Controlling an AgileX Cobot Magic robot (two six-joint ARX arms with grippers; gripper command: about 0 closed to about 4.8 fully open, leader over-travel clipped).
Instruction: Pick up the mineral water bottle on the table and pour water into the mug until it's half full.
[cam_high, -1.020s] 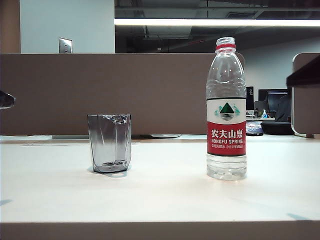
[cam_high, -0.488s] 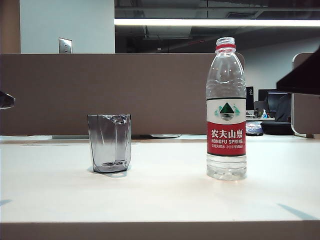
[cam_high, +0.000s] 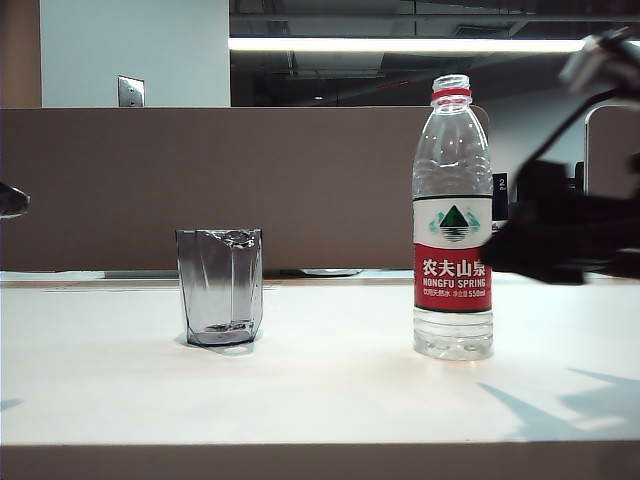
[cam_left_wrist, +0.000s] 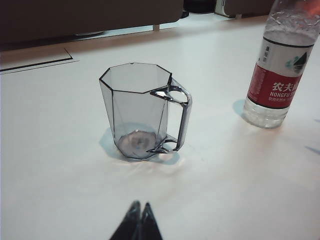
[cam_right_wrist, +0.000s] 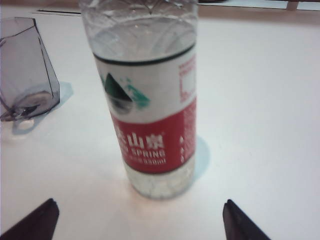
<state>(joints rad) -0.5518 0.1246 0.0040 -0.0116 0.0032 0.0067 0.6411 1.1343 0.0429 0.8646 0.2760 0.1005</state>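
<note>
We see a tall clear plastic mineral water bottle (cam_high: 453, 215) with a red neck ring and a white-and-red label bearing a green mountain logo, standing upright on the wide white table (cam_high: 320, 385), right of centre in the exterior view. Clear water (cam_high: 453, 335) shows in it below the label. Well apart from it to the left stands a short smoky-grey faceted transparent mug (cam_high: 220, 286), upright and empty as far as we can tell; the left wrist view shows a handle on its side, turned toward the bottle (cam_left_wrist: 275, 75).

Our right gripper (cam_right_wrist: 137, 220) hovers just beside the bottle (cam_right_wrist: 145, 100), its two dark fingertips (cam_right_wrist: 35, 220) spread wide but still short of the bottle and touching nothing. In the exterior view this right arm (cam_high: 570, 235) shows as a dark blurred shape just right of the bottle, above the tabletop.

Our left gripper (cam_left_wrist: 137, 225) sits low over the table, pointing at the mug (cam_left_wrist: 142, 112) but well short of it, with its two dark tips pressed together and holding nothing. A brown partition (cam_high: 200, 185) runs behind the table.
</note>
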